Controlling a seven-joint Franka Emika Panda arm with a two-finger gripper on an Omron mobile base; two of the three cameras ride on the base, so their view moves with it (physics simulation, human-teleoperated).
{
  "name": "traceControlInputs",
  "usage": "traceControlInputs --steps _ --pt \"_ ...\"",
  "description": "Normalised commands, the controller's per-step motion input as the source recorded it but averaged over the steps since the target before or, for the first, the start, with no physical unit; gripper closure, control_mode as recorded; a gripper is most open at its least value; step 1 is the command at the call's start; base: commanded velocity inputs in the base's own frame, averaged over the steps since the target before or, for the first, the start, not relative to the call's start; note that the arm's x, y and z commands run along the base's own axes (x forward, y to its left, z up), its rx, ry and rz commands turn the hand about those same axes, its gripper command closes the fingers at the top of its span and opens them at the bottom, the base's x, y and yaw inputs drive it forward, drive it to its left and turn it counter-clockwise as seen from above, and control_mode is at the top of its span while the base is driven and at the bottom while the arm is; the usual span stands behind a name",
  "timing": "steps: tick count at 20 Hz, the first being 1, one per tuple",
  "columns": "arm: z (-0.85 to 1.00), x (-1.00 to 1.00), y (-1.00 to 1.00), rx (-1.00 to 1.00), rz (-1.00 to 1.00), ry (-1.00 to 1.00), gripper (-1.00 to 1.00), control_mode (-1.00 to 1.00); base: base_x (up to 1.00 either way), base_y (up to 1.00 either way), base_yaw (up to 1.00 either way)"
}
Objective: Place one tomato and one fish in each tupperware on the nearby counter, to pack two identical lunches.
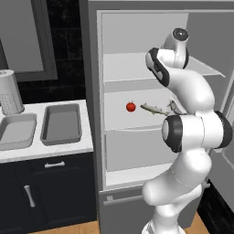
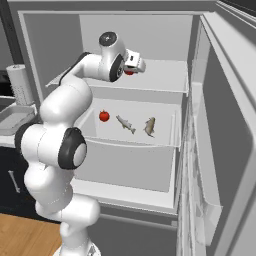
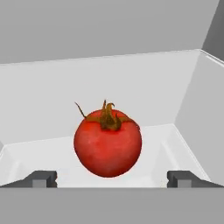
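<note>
You had the tomato (image 3: 107, 146) sitting upright on the upper fridge shelf (image 2: 160, 80), dead centre between the wide-open claw (image 3: 111, 178) tips, so probably lined up for a grab. Both tupperware trays (image 1: 61, 122) sat empty on the worktop (image 1: 55, 148), far left.

- Two round red tomatoes with brown stems: one on the upper fridge shelf (image 3: 107, 144), one on the middle shelf (image 2: 104, 116).
- Two slim silvery-grey fish on the middle shelf: one (image 2: 125, 123) nearer the tomato, one (image 2: 149, 126) farther right.
- Two shallow rectangular grey trays on the white stone worktop (image 1: 68, 148): a lighter one (image 1: 16, 131) and a darker one (image 1: 61, 123).
- One grey perforated cylinder (image 1: 10, 93) behind the trays.
</note>
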Motion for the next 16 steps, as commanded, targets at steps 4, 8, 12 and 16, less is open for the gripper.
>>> traceControlInputs --steps 4,8,12,16 --pt "-0.21 0.61 0.00 0.00 0.00 0.00 -1.00 -1.00 0.00 0.00 0.00" --pt "-0.14 0.61 0.00 0.00 0.00 0.00 -1.00 -1.00 0.00 0.00 0.00" --pt "-0.13 0.50 0.00 0.00 0.00 0.00 1.00 -1.00 0.00 0.00 0.00" --pt "-0.57 0.03 0.00 0.00 0.00 0.00 1.00 -1.00 0.00 0.00 0.00"
